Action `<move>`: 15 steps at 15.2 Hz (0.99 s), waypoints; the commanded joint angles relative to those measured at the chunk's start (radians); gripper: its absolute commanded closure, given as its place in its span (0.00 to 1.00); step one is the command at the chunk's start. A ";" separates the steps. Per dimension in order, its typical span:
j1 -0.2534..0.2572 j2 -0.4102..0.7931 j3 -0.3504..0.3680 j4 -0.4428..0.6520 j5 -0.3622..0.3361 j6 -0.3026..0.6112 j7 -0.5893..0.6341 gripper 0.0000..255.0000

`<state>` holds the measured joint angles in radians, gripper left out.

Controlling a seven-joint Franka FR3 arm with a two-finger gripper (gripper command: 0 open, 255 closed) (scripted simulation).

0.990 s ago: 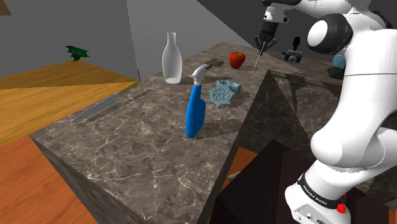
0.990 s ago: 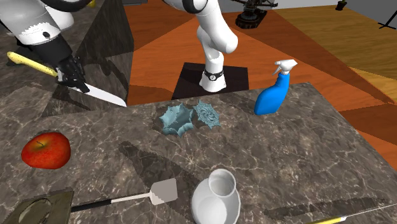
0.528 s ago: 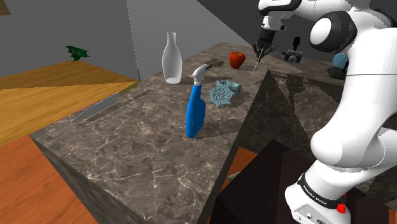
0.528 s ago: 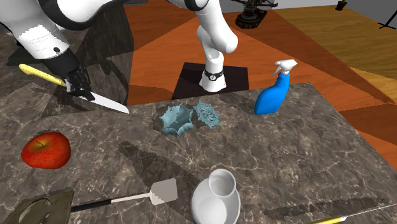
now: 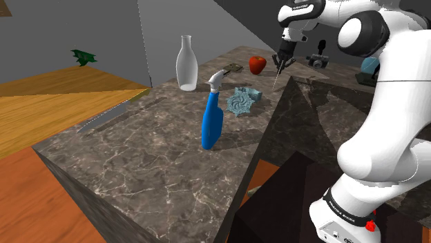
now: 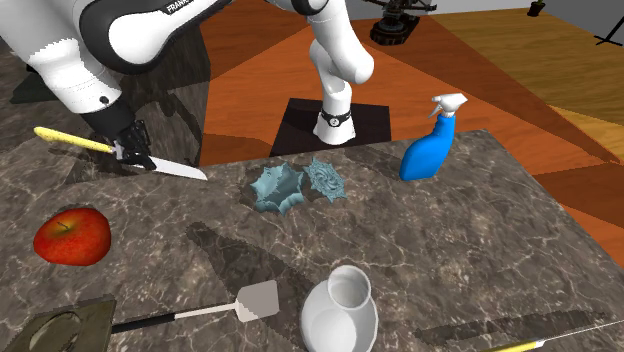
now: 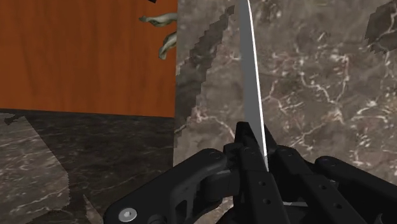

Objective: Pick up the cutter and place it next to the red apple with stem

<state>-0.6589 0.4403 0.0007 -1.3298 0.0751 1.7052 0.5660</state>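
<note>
**Knife in the grip, apple close by**

The knife [image 6: 175, 167] is clamped in the pincer [image 6: 130, 153]. The black fingers close on it about where the yellow handle meets the blade. The handle sticks out behind the pincer and the pale blade runs out ahead of it. In the wrist view the blade [image 7: 250, 83] leaves the pincer [image 7: 254, 167] straight between the two fingers, which press on it from both sides, with the marbled counter [image 7: 318, 76] beneath. In the shoulder view the knife [image 5: 277, 74] hangs point-down under the pincer [image 5: 280, 61], seemingly off the counter.

The red apple [image 6: 72, 237] rests on the counter near the pincer and does not touch the knife. In the shoulder view the apple [image 5: 257, 65] sits just beside the pincer. Beyond the blade tip lie two blue shells [image 6: 290, 187], and a blue spray bottle [image 6: 430, 150] stands well apart.

The pick-up looks done and the carry nearly over, so this is the placing step. The next move calls for lowering the knife onto bare counter beside the apple, levelling the blade so the tip does not strike first, and then letting go. A nudge could set the apple rolling.
</note>
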 commanded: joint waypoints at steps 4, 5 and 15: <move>0.002 0.005 0.001 -0.064 0.002 0.064 -0.003 1.00; 0.003 0.006 0.001 -0.076 0.002 0.077 -0.004 1.00; 0.003 0.013 0.002 -0.115 0.003 0.122 -0.007 1.00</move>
<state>-0.6560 0.4533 0.0022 -1.4442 0.0777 1.8269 0.5586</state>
